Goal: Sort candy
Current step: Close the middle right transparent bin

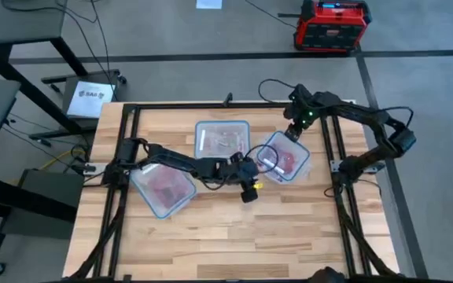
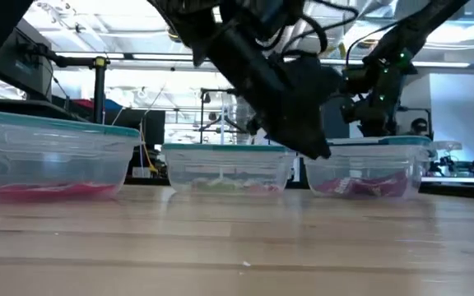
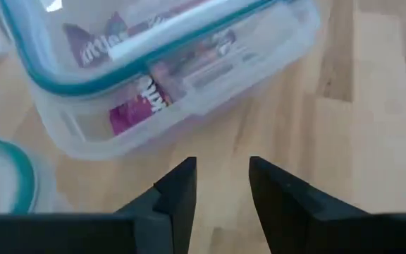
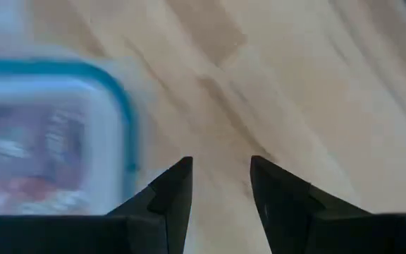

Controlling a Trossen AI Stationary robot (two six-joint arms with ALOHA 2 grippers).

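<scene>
Wooden table [image 1: 234, 228] boards carry three clear tubs where candy [image 1: 285, 161] is kept, and since both the left gripper [image 3: 220, 185] and right gripper [image 4: 219, 182] are held slightly parted and empty, one packet should be approached squarely from above.

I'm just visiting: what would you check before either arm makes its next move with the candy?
1. Left gripper fingers open and empty: ok.
2. Right gripper fingers open and empty: ok.
3. Three containers upright on the table: ok.
4. Left gripper beside the right container, not over it: ok.
5. Right gripper at the right container's far edge: ok.
6. Which candy goes in which container: cannot tell.
</scene>
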